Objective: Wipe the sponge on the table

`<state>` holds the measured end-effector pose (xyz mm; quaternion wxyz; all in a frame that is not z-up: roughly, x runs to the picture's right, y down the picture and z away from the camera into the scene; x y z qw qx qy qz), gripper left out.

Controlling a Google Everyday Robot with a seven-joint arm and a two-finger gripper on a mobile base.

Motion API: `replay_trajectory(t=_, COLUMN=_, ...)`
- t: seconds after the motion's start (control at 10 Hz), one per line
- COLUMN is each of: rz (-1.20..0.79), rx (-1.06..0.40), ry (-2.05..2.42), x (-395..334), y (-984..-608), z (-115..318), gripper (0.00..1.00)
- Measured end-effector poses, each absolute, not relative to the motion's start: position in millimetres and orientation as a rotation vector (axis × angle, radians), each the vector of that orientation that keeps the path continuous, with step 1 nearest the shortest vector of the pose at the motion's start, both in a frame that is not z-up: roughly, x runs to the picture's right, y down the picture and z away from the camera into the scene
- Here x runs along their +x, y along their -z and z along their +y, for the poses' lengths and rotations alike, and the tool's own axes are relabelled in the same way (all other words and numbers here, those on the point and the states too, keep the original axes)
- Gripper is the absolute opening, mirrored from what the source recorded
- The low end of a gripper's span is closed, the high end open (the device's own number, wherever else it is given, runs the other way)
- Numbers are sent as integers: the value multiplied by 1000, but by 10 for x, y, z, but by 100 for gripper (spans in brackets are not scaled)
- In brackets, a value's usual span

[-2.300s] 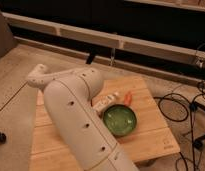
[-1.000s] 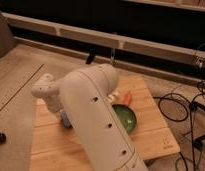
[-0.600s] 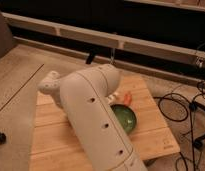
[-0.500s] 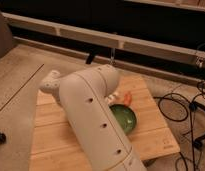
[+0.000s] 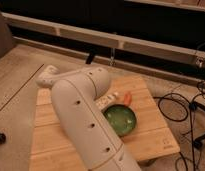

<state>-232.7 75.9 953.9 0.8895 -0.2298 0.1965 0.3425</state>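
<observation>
One white arm [image 5: 81, 120] sprawls across the table [image 5: 156, 137], its wrist [image 5: 46, 79] at the far left corner.
The gripper, fingers pressed together, is hidden under that wrist; the sponge is hidden too, so any hold on it cannot be told. A green bowl [image 5: 120, 120] sits mid-table, near a white tube [image 5: 103, 101] and an orange item [image 5: 127, 98].
</observation>
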Motion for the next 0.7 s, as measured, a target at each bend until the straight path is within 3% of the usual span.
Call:
replay_trajectory(t=0.4, rz=274, rx=-542, ry=-693, x=-2947, y=-9345, z=842, gripper=1)
replay_trajectory(t=0.6, rz=281, rx=-567, ry=-699, x=-2933, y=-9122, z=1038, gripper=18)
replay_trajectory(t=0.7, rz=300, rx=-558, ry=-698, x=-2828, y=-9062, z=1088, gripper=22)
